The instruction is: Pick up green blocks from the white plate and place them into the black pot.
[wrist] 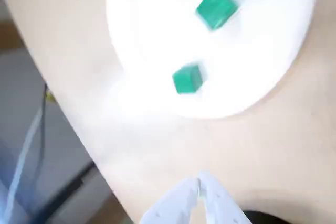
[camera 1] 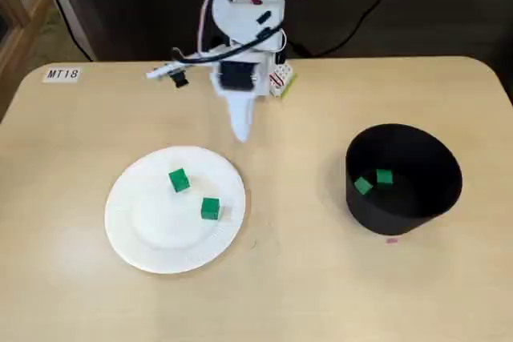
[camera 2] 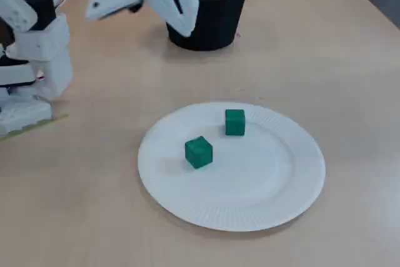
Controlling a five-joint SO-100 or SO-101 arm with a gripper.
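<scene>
Blocks first: two are on the white plate (camera 1: 132, 234). In a fixed view the upper green block (camera 1: 179, 180) sits near the middle and the lower green block (camera 1: 210, 209) sits toward the pot side. They are apart from each other and neither is at the rim.

The gripper (camera 1: 240, 134) hangs over bare table just off the plate's far edge. In the wrist view its fingertips (wrist: 185, 196) meet with nothing between them, so it is closed and empty.

My main worry is coming down with the fingers together. The closed tip would shove a cube across the smooth plate instead of straddling it. The upper block looks turned relative to the fingers, so I judge a pinch could land on its corners and squirt it out. The plate looks light, and a finger pressing near its rim could tilt or drag it and shift both cubes. The wrist view is blurred, so I would not rely on it for fine alignment. A low carry could also clip the tall wall of the black pot (camera 1: 417, 206).

As for contents, the plate holds only those two cubes. The pot holds one cube (camera 1: 363, 186) against its plate-side wall and another cube (camera 1: 384, 177) just beside it.
</scene>
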